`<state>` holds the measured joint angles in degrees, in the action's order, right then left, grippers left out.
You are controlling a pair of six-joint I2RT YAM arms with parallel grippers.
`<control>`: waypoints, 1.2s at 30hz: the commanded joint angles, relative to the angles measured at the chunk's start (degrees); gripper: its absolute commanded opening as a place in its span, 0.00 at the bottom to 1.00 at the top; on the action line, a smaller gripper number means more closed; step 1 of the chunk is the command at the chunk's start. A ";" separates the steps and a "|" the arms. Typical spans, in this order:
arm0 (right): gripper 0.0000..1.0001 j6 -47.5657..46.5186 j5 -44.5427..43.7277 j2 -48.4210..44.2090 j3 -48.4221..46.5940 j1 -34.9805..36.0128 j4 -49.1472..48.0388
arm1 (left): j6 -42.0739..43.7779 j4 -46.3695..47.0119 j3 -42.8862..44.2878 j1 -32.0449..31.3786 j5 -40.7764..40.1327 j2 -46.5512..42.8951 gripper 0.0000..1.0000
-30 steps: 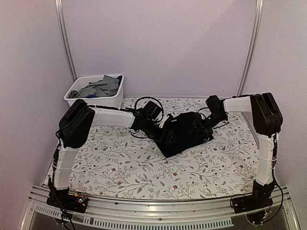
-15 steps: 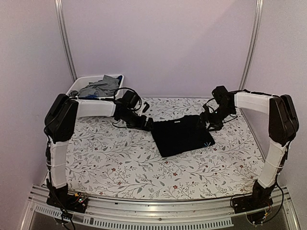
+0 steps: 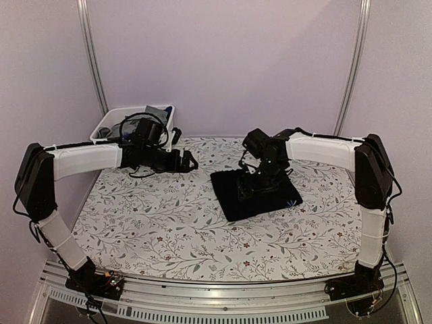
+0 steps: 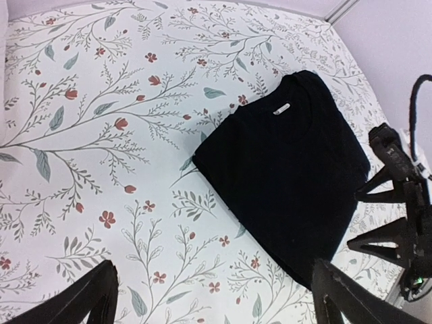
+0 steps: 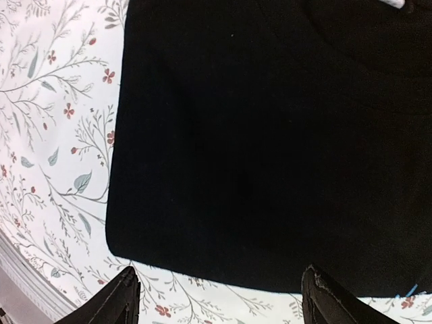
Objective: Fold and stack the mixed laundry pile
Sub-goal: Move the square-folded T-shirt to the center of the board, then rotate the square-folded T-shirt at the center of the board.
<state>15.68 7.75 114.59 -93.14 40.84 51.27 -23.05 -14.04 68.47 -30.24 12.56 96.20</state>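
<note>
Black T-shirt (image 4: 283,169), a flat rectangle (soft matte cloth) on floral tablecloth (image 4: 101,101)

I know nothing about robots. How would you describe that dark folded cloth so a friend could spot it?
Find the flower-patterned table in front of both arms. Right of its middle, beneath the right gripper, lies a black T-shirt folded into a flat rectangle. It is the one solid dark patch on the pattern, with a small white neck label.
</note>
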 commanded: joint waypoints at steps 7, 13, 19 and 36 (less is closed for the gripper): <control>0.83 1.27 -5.96 11.48 -5.11 1.37 2.62 | -1.53 0.57 -3.27 1.19 -2.79 -3.07 1.00; 0.80 -0.32 1.20 18.28 -14.29 2.45 2.62 | -2.64 0.33 -4.01 1.95 -4.88 -4.11 1.00; 0.78 0.63 21.19 27.93 -32.59 5.11 2.38 | -3.58 -0.93 -4.63 4.35 -6.78 -5.68 1.00; 0.84 2.68 10.23 -6.12 1.86 -10.38 -6.18 | -3.46 1.81 7.47 -1.90 -4.52 4.29 1.00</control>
<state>19.64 25.65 114.32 -98.70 37.12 44.10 -26.24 -13.74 71.83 -29.19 7.81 96.84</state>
